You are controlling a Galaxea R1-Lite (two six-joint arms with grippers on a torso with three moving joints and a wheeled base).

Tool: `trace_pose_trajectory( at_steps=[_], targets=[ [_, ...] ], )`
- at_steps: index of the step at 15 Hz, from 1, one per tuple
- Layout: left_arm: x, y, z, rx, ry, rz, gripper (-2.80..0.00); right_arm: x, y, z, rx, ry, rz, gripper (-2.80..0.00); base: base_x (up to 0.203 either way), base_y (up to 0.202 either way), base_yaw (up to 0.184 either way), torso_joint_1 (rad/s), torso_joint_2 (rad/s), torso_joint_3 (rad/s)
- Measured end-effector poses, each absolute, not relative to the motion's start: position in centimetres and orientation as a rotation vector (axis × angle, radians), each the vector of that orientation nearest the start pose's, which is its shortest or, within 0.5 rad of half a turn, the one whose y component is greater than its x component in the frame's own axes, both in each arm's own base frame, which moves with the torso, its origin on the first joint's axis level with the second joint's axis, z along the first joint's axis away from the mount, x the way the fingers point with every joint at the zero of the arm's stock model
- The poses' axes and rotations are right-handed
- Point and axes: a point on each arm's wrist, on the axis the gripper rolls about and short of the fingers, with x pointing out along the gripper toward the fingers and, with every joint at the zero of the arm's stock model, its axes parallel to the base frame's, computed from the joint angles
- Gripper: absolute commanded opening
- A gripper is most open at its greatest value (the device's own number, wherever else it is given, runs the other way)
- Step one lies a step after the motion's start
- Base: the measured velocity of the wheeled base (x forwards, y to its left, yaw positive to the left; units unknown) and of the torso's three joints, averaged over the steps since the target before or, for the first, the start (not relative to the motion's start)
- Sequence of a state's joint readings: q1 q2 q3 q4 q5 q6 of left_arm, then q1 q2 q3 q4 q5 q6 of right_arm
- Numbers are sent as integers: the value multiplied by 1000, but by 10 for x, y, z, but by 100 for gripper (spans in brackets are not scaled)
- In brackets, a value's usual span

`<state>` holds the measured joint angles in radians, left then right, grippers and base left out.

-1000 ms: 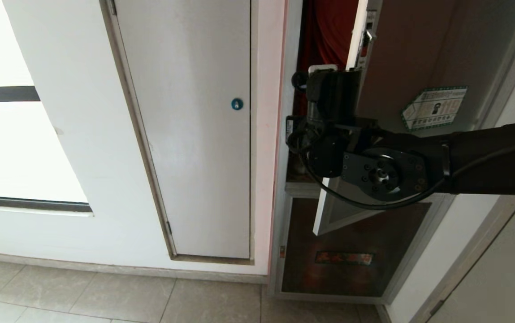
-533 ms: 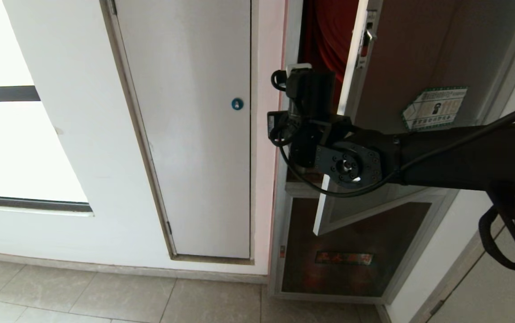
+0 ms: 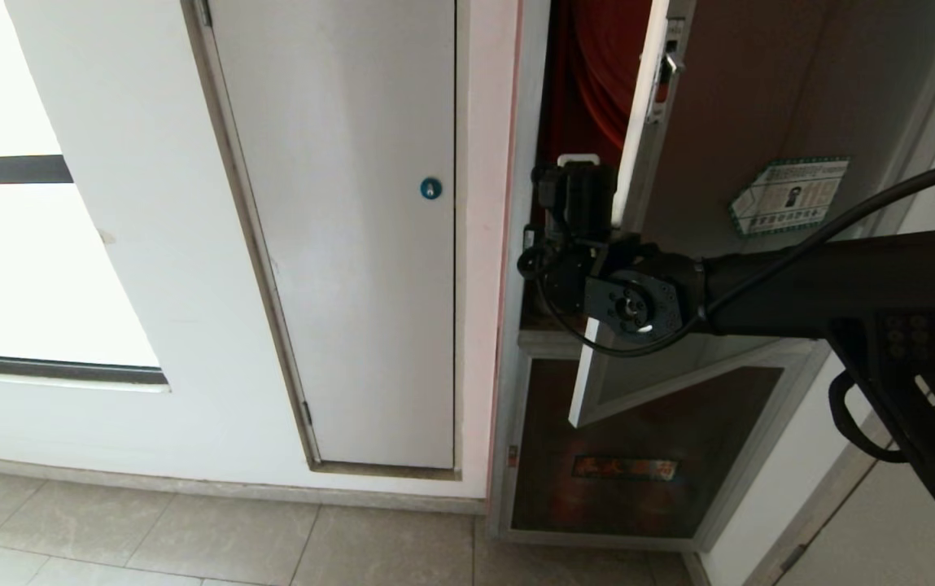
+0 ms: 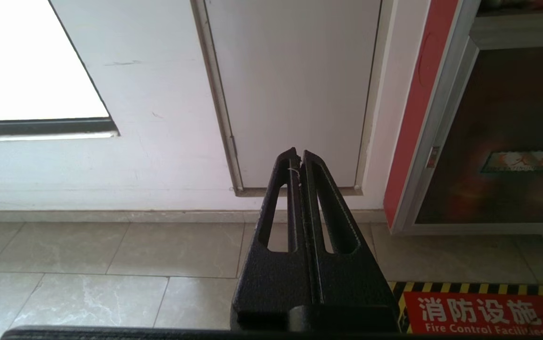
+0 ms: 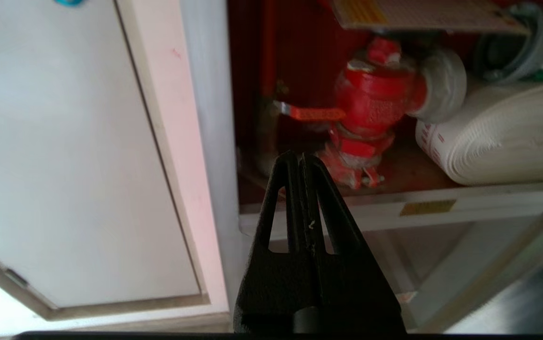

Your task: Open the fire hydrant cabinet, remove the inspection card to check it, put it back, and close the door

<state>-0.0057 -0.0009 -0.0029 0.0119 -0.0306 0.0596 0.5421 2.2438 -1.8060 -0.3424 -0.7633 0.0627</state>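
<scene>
Now, nearest you, the left claw (image 4: 301, 158) hangs parked low over the grey floor tiles (image 4: 110, 250), its black fingers pressed together on nothing; it plays no part here. Your right claw (image 5: 301, 160) is likewise pinched fully shut and empty, poised at the mouth of the tall silver aluminium-framed fire hydrant cabinet (image 3: 526, 268) with its red interior; in that state it cannot take anything, so I judge you must part the fingers before reaching, or it will only shove. Beside the arm, the large aluminium-framed dark tinted glass door (image 3: 727, 146) with the green-edged hexagonal sticker (image 3: 789, 195) stands swung open, its pale edge just next to the wrist; a sideways sweep of the arm could knock it or let it drift back against the forearm. Deeper in sit the red cast hydrant valve (image 5: 375, 104) and the rolled white fire hose (image 5: 498, 137); a low reach risks snagging them. Nearer than the valve, the white inspection card with its yellow band (image 5: 413, 12) shows only by its lower edge above the valve; how it hangs I cannot tell, so a blind pinch may crease the sleeve or miss.
</scene>
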Motion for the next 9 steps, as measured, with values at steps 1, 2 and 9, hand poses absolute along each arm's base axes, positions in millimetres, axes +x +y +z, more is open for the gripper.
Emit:
trace_pose_trajectory(
  at_steps=[1,2,9],
  targets=[
    [-23,-1,75,59,8,-36,-280,410,228,217,5,83,-226,-280,0,0,0,0,0,0],
    [-23,-1,75,59,7,-36,-280,407,225,215,11,92,-232,-280,0,0,0,0,0,0],
    [-23,-1,75,59,8,-37,-280,368,200,209,32,122,-251,-280,0,0,0,0,0,0]
  ],
)
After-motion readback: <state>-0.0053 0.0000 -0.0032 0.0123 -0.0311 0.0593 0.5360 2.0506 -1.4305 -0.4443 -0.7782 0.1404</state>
